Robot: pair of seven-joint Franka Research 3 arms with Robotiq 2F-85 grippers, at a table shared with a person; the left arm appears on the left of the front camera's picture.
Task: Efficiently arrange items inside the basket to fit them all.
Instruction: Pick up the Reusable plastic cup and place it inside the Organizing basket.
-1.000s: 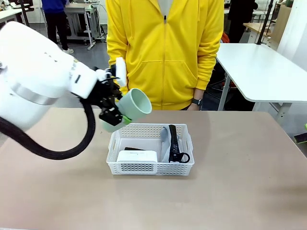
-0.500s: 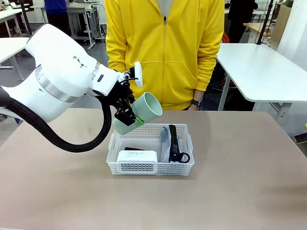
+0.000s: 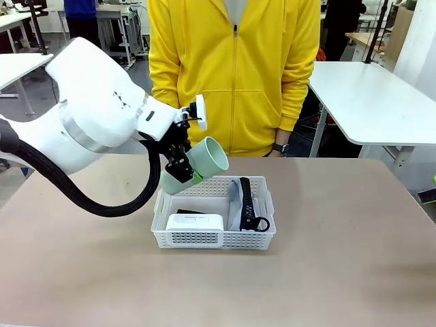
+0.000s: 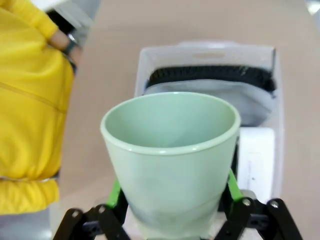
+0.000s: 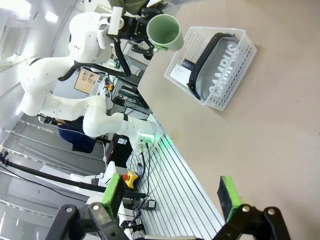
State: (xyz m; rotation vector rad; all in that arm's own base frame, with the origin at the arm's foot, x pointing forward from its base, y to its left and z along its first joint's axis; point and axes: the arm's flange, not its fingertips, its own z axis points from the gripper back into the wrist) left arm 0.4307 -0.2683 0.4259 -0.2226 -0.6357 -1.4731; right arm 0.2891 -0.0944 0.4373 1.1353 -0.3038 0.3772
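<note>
My left tool (image 3: 178, 168) grips the pale green cup (image 3: 195, 164) around its middle, tilted with its mouth up and to the right, above the basket's (image 3: 214, 239) far left corner. In the basket, the small white box (image 3: 195, 222) lies front left, and the grey zip pouch (image 3: 236, 202) stands on edge to the right. My right tool (image 5: 170, 197) hangs open, well clear of the desk (image 3: 340, 259).

Cup (image 3: 197, 163) above basket (image 3: 262, 235); box (image 3: 195, 222) left of pouch (image 3: 235, 197) inside.
</note>
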